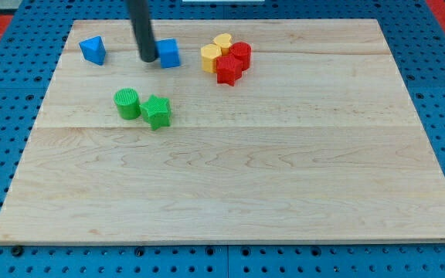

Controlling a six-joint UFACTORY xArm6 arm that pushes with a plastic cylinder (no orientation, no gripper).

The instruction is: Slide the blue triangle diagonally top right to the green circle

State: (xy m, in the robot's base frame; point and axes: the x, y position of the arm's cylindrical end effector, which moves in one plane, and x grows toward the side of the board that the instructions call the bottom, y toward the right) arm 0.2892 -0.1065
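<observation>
My tip (147,59) rests on the board (284,185), holding nothing, just left of the blue cube (169,53). Blue triangle (93,50) lies well left of tip, far-left corner. Green circle (127,103) nearer, touching green star (157,111).

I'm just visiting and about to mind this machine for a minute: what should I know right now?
My tip rests at the left side of the blue cube, at the view's top. The blue triangle sits further left, untouched by the tip. The green circle lies below, beside the green star.
Done: nothing visible yet; the triangle is apart from the circle.
Left: get the tip to the triangle and push it to the circle.
</observation>
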